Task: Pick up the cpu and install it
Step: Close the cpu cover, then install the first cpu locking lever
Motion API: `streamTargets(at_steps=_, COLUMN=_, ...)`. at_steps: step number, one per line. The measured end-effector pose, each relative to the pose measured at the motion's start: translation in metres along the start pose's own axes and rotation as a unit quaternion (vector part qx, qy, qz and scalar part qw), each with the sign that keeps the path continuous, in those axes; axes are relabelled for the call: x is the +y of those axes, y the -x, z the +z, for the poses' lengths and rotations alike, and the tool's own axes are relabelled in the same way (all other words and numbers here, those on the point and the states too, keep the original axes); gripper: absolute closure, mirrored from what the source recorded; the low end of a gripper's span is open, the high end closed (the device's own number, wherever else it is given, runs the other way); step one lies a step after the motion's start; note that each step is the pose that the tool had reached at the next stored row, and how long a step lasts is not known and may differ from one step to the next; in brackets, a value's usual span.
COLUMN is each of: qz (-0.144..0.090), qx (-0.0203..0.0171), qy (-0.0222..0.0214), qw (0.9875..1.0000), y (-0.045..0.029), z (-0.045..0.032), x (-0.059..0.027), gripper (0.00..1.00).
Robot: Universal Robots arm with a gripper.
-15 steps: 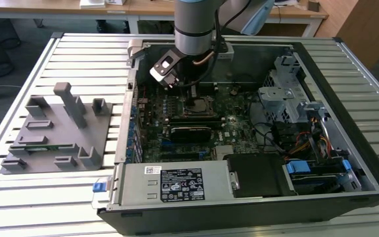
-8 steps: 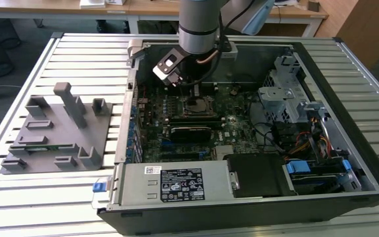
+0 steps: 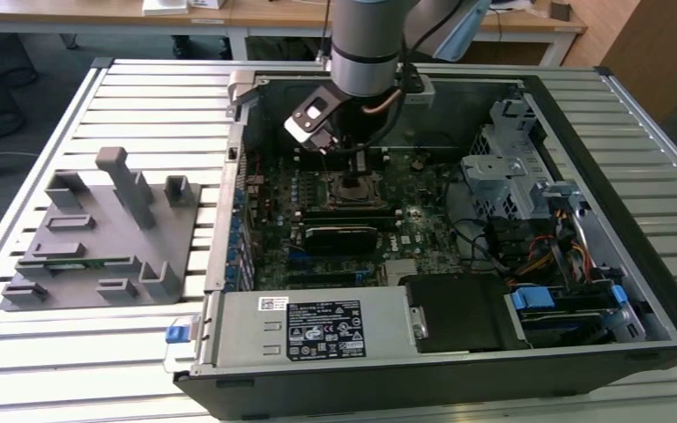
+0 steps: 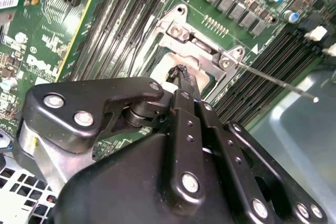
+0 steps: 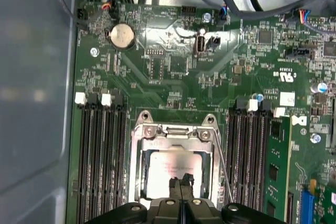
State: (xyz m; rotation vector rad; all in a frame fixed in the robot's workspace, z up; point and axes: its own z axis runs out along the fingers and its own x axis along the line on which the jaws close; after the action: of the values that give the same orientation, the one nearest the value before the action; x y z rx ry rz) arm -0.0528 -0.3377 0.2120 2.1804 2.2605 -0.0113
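Observation:
The cpu (image 5: 167, 167) lies flat inside the open motherboard socket frame (image 5: 137, 153), its pale silvery top facing up. My gripper (image 5: 181, 183) hangs just above the cpu's near edge with its two slim black fingers pressed together and nothing between them. In the second wrist view the gripper (image 4: 181, 72) tapers to a tip over the socket frame (image 4: 181, 32). In the exterior view the gripper (image 3: 362, 167) reaches down into the open computer case, right above the socket frame (image 3: 355, 188).
The thin socket lever (image 5: 223, 166) stands free beside the frame. Memory slots (image 5: 100, 156) flank the socket, with a green memory stick (image 5: 275, 174) seated on one side. A grey plastic tray (image 3: 92, 233) sits on the slatted table at the exterior view's left. Drive cage (image 3: 515, 167) and cables crowd the right.

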Motion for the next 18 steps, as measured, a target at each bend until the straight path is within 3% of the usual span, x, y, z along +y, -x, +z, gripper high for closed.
streamTargets(at_steps=18, qz=0.0, qx=-0.0002, qy=-0.0001, qw=1.0, y=0.0002, z=-0.0013, x=0.0066, gripper=0.89)
